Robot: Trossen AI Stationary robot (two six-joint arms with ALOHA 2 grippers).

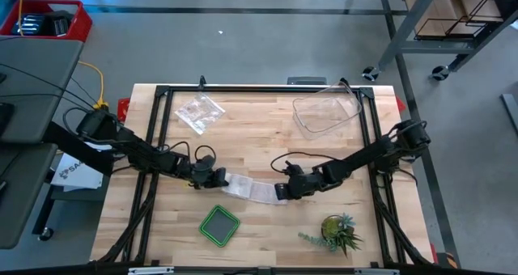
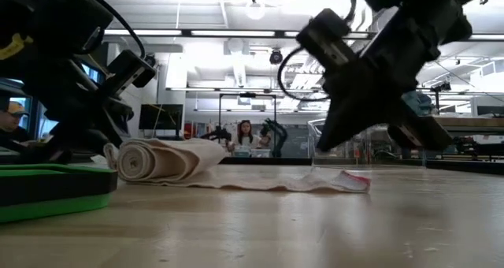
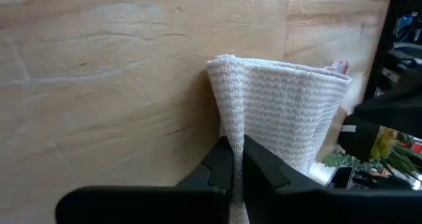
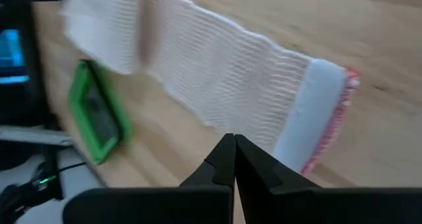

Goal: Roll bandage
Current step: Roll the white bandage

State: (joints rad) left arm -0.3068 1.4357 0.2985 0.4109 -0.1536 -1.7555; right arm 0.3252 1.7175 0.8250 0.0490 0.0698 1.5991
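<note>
Clear plastic tub [image 1: 326,113] sits well apart from the bandage [image 1: 247,188].

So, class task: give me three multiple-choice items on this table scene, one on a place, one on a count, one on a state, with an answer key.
1. Where does the green tray lie?
A. in the clear tub
B. on the near half of the table, left of the plant
C. under the bandage

2. How many arms reach over the table?
A. one
B. two
C. three

3. What state is the bandage in?
A. fully rolled
B. rolled at one end, the rest flat
C. fully flat

Key: 1 B, the high view shows it left of the plant; 2 B, the left gripper and right gripper flank the bandage; 3 B, the low view shows a roll with a strip trailing from it.
</note>
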